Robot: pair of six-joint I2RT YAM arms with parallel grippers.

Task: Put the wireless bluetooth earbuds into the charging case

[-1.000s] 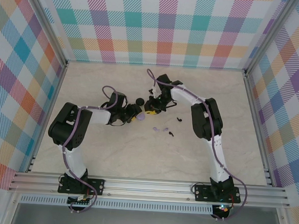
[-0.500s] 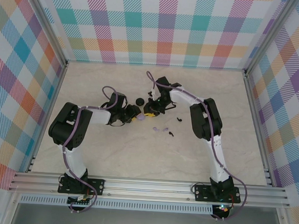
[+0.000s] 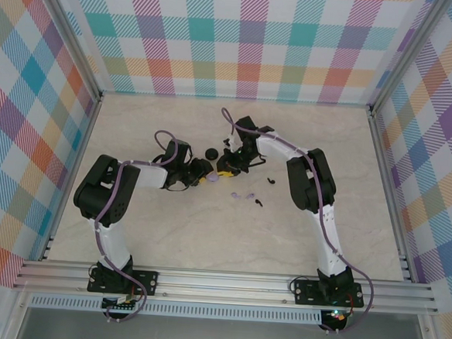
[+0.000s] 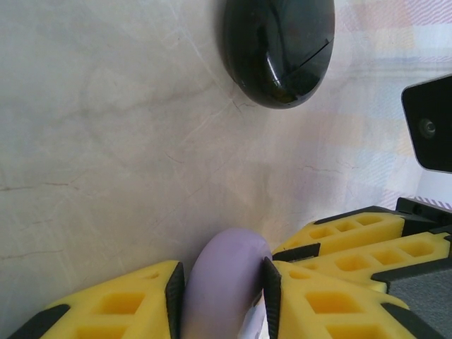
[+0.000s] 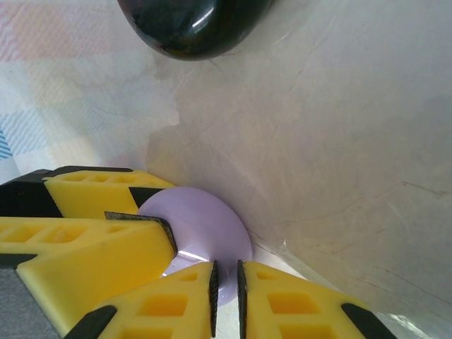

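The left tool (image 4: 222,274) is clamped on the lilac case (image 4: 224,258). The case stands on its edge between the two yellow fingers, touching both pads. The right tool (image 5: 226,281) meets the same case from the other side. Its two fingers are almost together, and a thin lilac edge of the case sits in the narrow gap between them.

The black case (image 4: 279,42) lies closed on the worktop (image 3: 206,238), near both tools but apart from them.

In the top view the earbuds are all on the worktop, outside any case. The two lilac earbuds (image 3: 236,194) lie side by side just in front of the tools, towards the robot. The two black earbuds (image 3: 258,203) lie to their right, one near them and the other further back beside the right arm.
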